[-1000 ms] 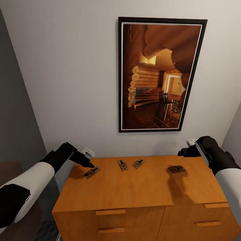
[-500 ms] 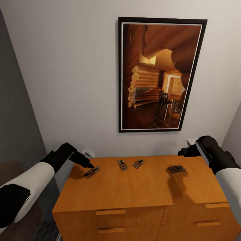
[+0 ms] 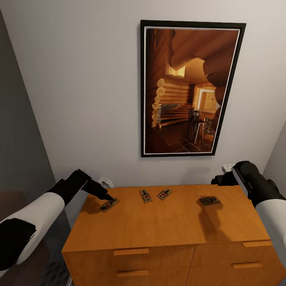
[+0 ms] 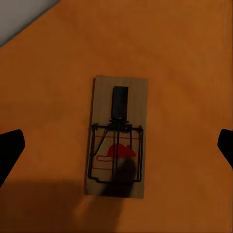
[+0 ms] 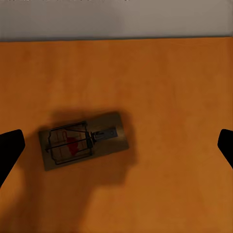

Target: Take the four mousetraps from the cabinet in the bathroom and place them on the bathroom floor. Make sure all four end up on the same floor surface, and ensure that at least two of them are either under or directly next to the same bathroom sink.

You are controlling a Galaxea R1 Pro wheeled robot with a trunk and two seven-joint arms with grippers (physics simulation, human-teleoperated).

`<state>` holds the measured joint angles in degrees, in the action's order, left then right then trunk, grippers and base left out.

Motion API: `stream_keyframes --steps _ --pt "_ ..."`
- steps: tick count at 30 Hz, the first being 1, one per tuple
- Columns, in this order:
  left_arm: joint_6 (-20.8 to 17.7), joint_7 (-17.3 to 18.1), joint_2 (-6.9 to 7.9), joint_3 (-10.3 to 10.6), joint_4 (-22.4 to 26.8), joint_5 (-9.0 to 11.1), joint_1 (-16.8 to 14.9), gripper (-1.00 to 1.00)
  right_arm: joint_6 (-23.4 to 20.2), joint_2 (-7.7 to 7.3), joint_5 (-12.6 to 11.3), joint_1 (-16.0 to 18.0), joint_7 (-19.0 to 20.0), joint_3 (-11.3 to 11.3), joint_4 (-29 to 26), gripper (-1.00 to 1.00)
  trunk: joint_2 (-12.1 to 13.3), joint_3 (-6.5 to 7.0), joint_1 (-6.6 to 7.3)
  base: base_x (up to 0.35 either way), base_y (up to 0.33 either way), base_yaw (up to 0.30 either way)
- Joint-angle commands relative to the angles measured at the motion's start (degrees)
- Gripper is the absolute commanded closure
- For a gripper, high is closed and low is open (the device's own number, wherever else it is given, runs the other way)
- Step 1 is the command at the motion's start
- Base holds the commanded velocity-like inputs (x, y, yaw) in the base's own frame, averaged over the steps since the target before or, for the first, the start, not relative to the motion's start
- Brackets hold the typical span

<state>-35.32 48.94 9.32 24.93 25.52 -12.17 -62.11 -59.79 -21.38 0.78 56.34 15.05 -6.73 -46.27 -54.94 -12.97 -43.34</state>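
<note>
orange-brown cabinet (image 3: 167,222) top at lower centre, 4 mousetraps (image 3: 109,204) untouched, same as 1 second back. left gripper (image 3: 106,196) and right gripper (image 3: 216,180) spread apart, poised motionless over the end traps; no grasp yet.

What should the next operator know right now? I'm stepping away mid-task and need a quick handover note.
Left gripper: open, low over the leftmost mousetrap, which lies between the fingertips in the left wrist view; not gripped.
Right gripper: open, above the rightmost mousetrap, holding nothing.
The two middle mousetraps lie side by side near the back of the cabinet top. All four lie flat on it.
Done: both arms lined up over a trap each.
Left: grip, carry all four to the bathroom floor, at least two by the sink.
</note>
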Motion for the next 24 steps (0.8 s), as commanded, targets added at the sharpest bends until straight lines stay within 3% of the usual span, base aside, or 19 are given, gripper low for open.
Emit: stream_keyframes --steps 1,13,24 --pt "0.2 0.7 0.03 0.0 0.1 -0.6 0.0 -1.0 -0.2 -0.07 0.1 0.1 0.2 -0.2 -0.1 -1.0 -0.1 -0.09 -0.01 0.0 0.0 0.0" --pt "2.1 3.0 0.0 0.0 -1.1 -5.5 0.0 -1.0 -0.2 -0.07 0.1 0.1 0.2 -0.2 -0.1 -1.0 -0.1 -0.09 -0.01 0.0 0.0 0.0" --pt "2.3 4.1 0.0 0.0 -1.3 -6.3 0.0 -1.0 -0.2 -0.67 0.1 0.1 0.2 -0.2 -0.1 -1.0 -0.1 -0.09 -0.01 0.0 0.0 0.0"
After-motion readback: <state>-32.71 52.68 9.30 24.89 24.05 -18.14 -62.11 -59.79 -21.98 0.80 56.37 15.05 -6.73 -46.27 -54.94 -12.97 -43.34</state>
